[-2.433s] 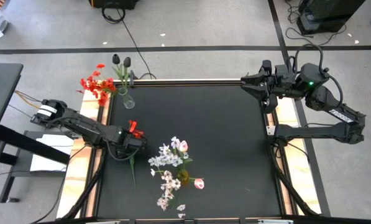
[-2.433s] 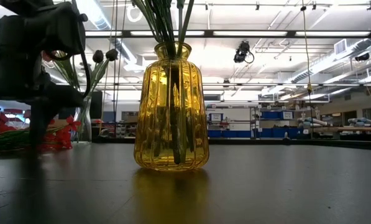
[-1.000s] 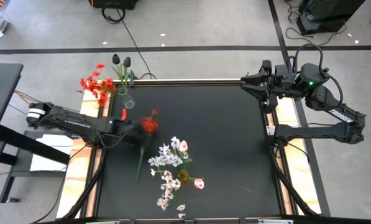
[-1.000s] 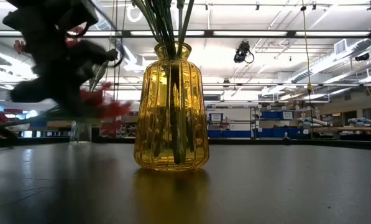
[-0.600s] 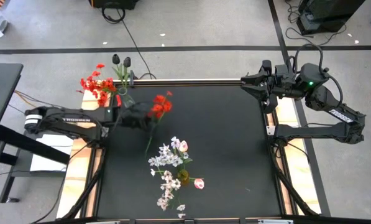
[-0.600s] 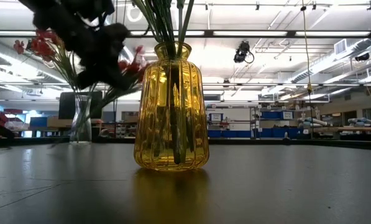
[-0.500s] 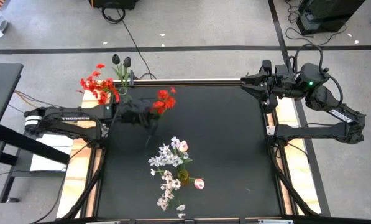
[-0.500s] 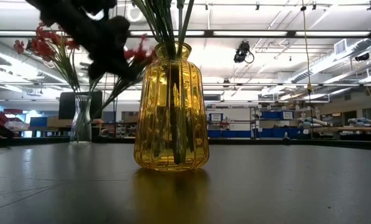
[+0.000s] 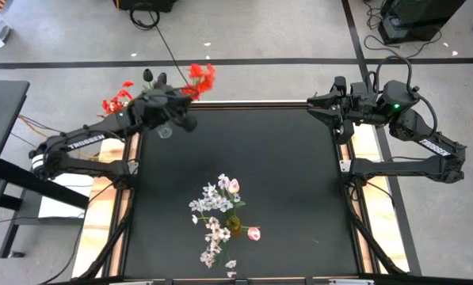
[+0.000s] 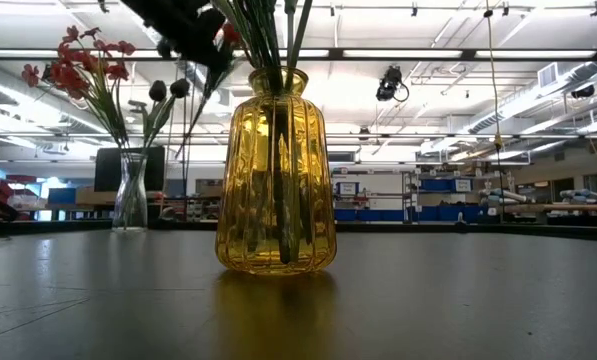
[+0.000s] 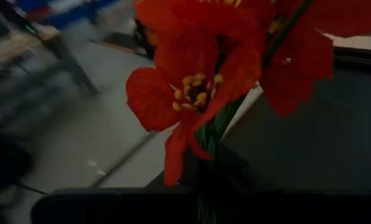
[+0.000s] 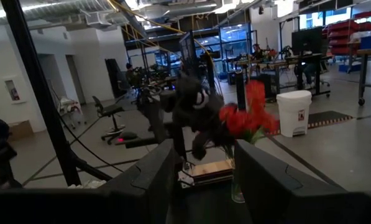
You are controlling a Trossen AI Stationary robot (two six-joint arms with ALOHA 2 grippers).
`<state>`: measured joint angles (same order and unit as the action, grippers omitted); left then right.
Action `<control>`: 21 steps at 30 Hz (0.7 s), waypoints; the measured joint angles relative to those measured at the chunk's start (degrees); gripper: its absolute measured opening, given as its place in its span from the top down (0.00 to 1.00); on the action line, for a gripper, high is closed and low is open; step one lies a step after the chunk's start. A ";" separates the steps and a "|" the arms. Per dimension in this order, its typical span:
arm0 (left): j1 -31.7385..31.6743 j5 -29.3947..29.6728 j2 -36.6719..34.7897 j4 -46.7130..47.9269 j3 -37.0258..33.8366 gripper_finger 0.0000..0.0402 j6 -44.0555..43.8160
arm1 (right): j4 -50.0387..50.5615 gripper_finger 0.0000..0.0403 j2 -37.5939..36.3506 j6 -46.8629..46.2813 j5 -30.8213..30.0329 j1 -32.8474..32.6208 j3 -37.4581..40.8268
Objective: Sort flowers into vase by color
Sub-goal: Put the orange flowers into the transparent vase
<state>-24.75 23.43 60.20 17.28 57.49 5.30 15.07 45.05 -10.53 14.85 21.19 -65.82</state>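
Observation:
My left gripper (image 9: 181,99) is shut on a red flower (image 9: 200,79) above the table's far left corner. Just beside and below it stands a clear vase (image 9: 165,131). That vase (image 10: 130,195) holds red flowers (image 9: 117,101) and dark buds (image 9: 153,77). A yellow vase (image 10: 276,185) with white-lilac and pink flowers (image 9: 220,210) stands toward the table's near middle. My right gripper (image 9: 325,107) hangs open at the far right corner, with nothing between its fingers. My left gripper pinches the flower's green stem (image 11: 207,134) between its two fingers, just below the red blossoms (image 11: 194,81). The flower is lifted clear of the table. Its blossoms stand beyond the fingertips toward the far edge, and the rest of the stem (image 10: 193,120) slants down below the gripper.
The black table top (image 9: 299,198) lies bare between the yellow vase and the right arm. The floor beyond the far edge carries cables (image 9: 169,47). In the right wrist view, chairs and a white bin (image 12: 294,112) stand in the room behind.
My left gripper has swung up and toward the table's far edge with the red flower. It went from the left middle of the table to above the clear vase. The flower has turned about: its blossoms now point past the far edge.

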 joint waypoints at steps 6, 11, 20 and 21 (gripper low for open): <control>-3.64 6.61 -1.83 -2.28 1.74 0.94 0.60 | 0.00 0.56 0.00 0.00 0.00 0.00 0.00; -5.31 8.61 -6.80 -8.85 -3.26 0.96 1.07 | 0.00 0.56 0.01 -0.01 0.00 -0.02 0.00; -3.63 10.18 -14.49 -8.43 -5.37 0.96 1.09 | 0.00 0.56 -0.01 -0.01 0.00 -0.01 0.00; -3.38 10.56 -15.07 -7.84 -5.37 0.96 1.80 | 0.00 0.56 0.01 -0.01 0.00 0.00 0.00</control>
<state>-28.13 33.99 45.14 9.44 52.12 7.11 15.07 45.06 -10.54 14.85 21.19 -65.82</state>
